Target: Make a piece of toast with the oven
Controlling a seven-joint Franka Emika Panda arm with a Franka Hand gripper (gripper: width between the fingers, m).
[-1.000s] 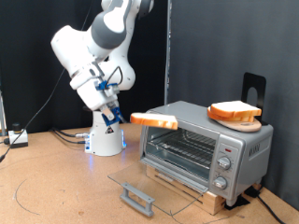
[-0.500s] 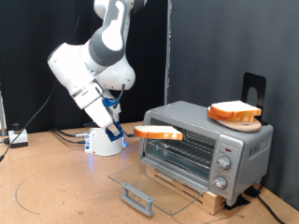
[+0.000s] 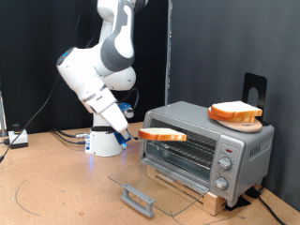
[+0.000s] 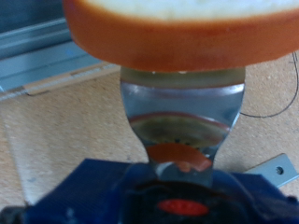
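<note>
Piece of toast (image 3: 163,135): I see it flat, orange-crusted, at the mouth of the silver oven (image 3: 242,147), whose glass door lies open.

Arm lowered and swung toward the exterior view's right. Piece of toast (image 3: 163,135) (resting on the spatula held by gripper (image 3: 137,135)) carried lower and nearer the oven (image 3: 208,148), leading edge now at the open front above the lowered door.
</note>
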